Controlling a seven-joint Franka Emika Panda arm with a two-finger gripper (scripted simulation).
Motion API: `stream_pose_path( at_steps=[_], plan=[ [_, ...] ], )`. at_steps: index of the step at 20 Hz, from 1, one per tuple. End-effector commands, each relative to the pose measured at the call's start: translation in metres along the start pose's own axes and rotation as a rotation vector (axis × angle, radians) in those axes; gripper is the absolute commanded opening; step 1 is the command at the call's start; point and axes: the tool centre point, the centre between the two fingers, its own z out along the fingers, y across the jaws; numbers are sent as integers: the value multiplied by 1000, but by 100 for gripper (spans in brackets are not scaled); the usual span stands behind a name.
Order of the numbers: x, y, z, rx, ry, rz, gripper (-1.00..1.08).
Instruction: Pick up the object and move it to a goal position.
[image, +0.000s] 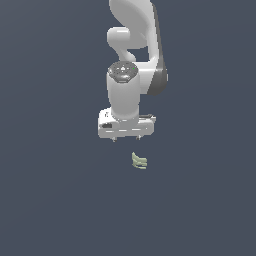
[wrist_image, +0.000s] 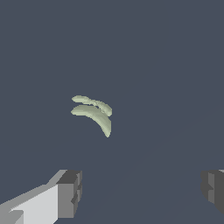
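We've got the gripper (image: 127, 138) hanging with its fingers (wrist_image: 70, 193) spread wide, nothing between them; the object (image: 139, 161) lies on the bare dark surface (image: 50, 200), apart from the tips and a touch toward the exterior view's right; here's our worry: it's tiny, curved and ridged, so if we drop in off-centre one pad may nudge it aside, or the closing pinch could squirt it out.

The surroundings were a single flat field of dark slate blue-grey (image: 45, 200), filling the exterior view edge to edge. No seam separated ground from backdrop. Lighting was even and soft. In the wrist view the same plain surface (wrist_image: 166, 65) lay unmarked.
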Motion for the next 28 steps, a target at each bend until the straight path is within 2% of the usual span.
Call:
stream_pose_path(
  at_steps=[1, 7, 28],
  plan=[
    [2, -2, 3, -3, -1, -42, 100],
    [10, -8, 15, -11, -4, -188, 100],
    [40, -41, 66, -22, -10, -830, 100]
  ],
)
